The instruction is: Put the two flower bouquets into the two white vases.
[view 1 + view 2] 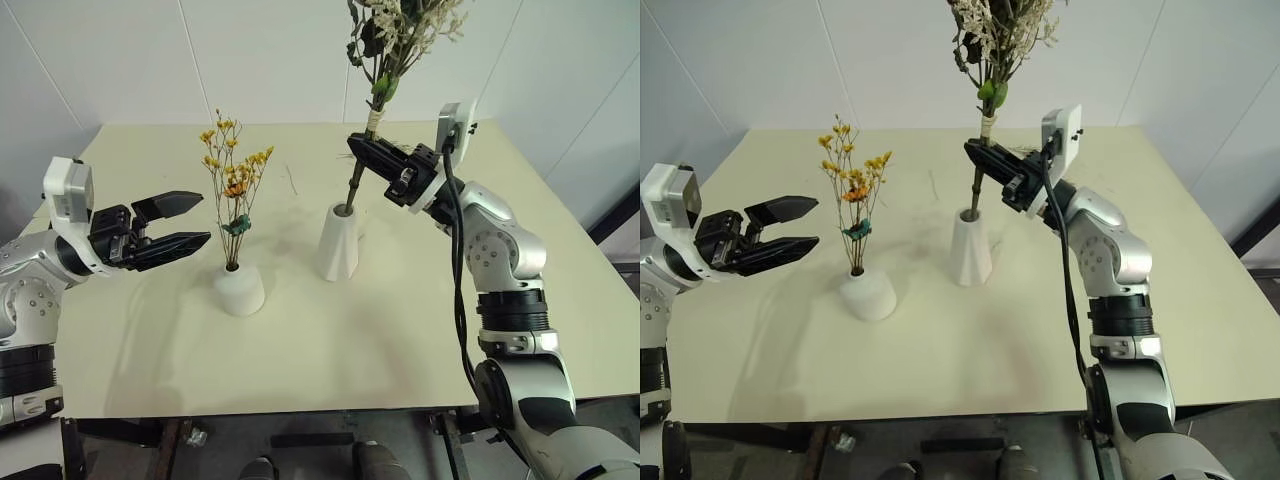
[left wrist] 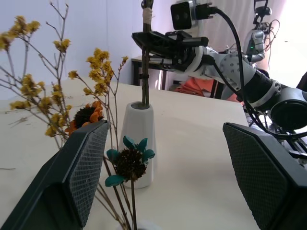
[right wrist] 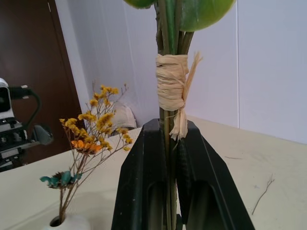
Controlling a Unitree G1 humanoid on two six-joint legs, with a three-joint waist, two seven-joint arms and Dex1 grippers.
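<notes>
The yellow-orange bouquet (image 1: 234, 180) stands upright in the short squat white vase (image 1: 239, 290) on the table. My left gripper (image 1: 196, 221) hovers open just left of that bouquet, holding nothing. The bushy cream-green bouquet (image 1: 400, 30) has its stem end in the mouth of the taller cone vase (image 1: 338, 243), leaning slightly right. My right gripper (image 1: 358, 148) is shut on its stem just below the raffia tie (image 3: 171, 88), well above the vase.
The cream table (image 1: 330, 350) has bare room in front of and to the right of the vases. A thin loose twig (image 1: 291, 180) lies behind the vases. White walls close the back.
</notes>
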